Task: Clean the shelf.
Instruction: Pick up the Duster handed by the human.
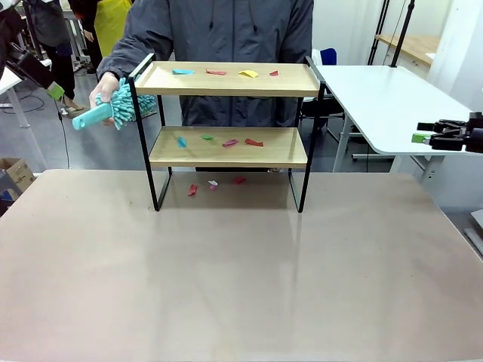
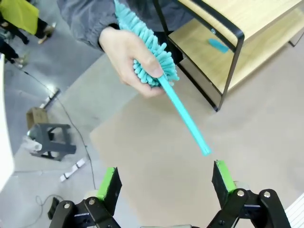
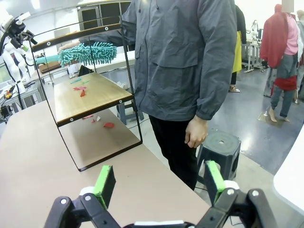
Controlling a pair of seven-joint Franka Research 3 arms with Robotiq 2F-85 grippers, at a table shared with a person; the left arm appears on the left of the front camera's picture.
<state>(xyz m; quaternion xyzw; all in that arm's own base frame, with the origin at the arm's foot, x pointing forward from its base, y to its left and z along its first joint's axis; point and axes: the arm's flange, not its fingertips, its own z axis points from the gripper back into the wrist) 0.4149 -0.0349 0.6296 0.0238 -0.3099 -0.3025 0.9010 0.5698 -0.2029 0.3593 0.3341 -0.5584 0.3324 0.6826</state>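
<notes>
a: where's the shelf (image 1: 226, 90)?
b: standing at the far side of the tabletop (image 1: 241, 286), near the middle, right in front of the person (image 1: 226, 30). two light wooden boards in a thin black frame.
a: anything on it?
b: small paper scraps (image 1: 248, 74) in blue, red and yellow along the top board, more on the lower board in blue, green, pink and red, and a few lying on the tabletop under it, between the legs.
a: and the person?
b: one hand (image 2: 128, 52) is wrapped around the fluffy head of a teal duster (image 2: 156, 71), held just off the shelf's left end at about top-board height. the thin handle sticks out away from the shelf. the other hand hangs loose by their side.
a: left gripper (image 2: 166, 180)?
b: below that handle in its wrist view, fingers spread wide, nothing between them. the handle's end points toward them, near one green pad; i can't tell if it touches.
a: right gripper (image 3: 159, 180)?
b: off past the tabletop's right edge, well apart from the shelf, fingers wide apart too, empty.
</notes>
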